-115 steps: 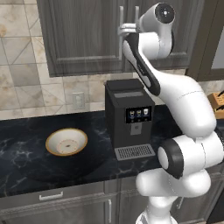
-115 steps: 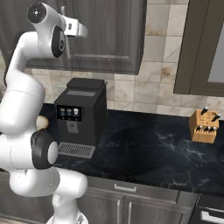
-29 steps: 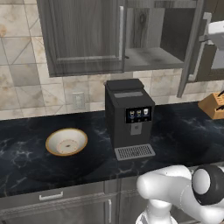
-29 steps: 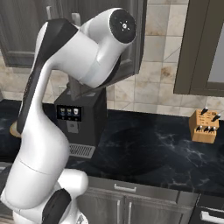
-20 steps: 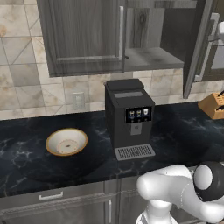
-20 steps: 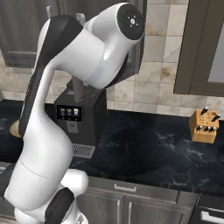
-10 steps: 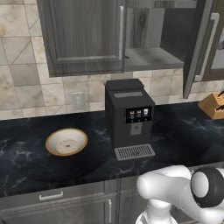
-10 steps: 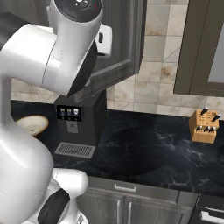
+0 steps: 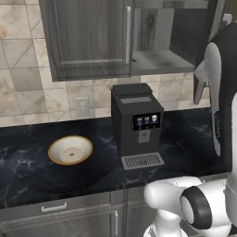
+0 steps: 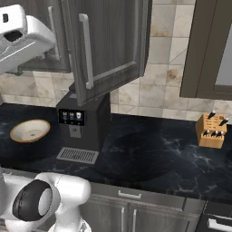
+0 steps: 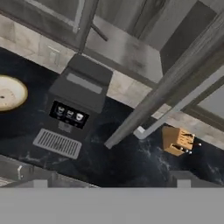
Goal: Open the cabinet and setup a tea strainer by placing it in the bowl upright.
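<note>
1. Above the tabletop, the cabinet has its right door swung open.
2. My tool's jaws stand apart, holding nothing.
3. On the tabletop, the bowl sits left of the coffee machine.

White arm raised high at right, elbow bent, wrist up near head height

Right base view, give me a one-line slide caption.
Cabinet door swung open above the coffee machine; bowl waits on the counter.
</note>
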